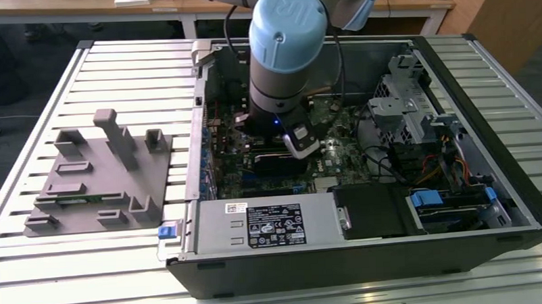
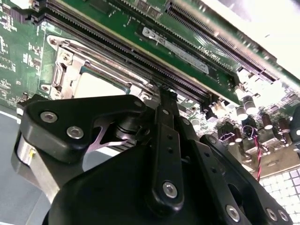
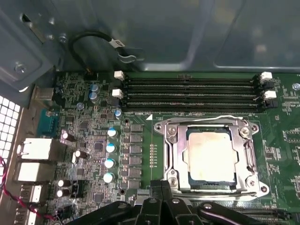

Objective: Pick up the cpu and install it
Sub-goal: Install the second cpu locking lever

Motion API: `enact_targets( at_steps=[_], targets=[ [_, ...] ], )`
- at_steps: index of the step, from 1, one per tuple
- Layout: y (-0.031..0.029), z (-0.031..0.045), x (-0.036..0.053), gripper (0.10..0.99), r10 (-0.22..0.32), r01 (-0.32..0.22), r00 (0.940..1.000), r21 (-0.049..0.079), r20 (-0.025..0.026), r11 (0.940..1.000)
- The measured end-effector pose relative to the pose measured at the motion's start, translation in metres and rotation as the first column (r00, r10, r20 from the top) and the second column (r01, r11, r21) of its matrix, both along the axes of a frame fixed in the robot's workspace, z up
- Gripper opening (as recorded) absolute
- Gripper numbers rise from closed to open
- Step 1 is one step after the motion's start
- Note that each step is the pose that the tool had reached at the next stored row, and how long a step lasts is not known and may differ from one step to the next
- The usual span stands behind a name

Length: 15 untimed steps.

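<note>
Open black computer case lying at centre of slatted metal surface, green motherboard inside. Grey fixture block with upright pegs at nine o'clock of case, just apart from it. Grey labelled box at six o'clock inside case, blue-tabbed drive bay at four. Four black memory slots at twelve o'clock of metal socket frame; silver capacitors at nine.

In the exterior view the arm hides the socket area of the motherboard. In the second wrist view the black gripper covers part of the cpu. In the first wrist view the frame edge cuts the gripper off.
</note>
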State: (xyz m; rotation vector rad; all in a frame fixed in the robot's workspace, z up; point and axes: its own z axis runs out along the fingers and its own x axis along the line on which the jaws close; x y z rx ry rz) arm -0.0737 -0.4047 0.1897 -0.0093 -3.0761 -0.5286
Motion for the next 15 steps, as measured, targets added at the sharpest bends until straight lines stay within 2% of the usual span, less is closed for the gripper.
enact_targets(
  at_steps=[11, 14, 15],
  targets=[
    [0.0018, -0.0008, -0.0030, 0.106, 0.000, 0.000, 1.0000, 0.004, -0.0001, 1.0000],
    [0.0019, 0.0014, -0.0030, 0.106, 0.000, 0.000, 1.0000, 0.005, 0.0003, 1.0000],
    [0.0018, 0.0050, -0.0031, 0.106, 0.000, 0.000, 1.0000, 0.004, 0.0001, 1.0000]
  ],
)
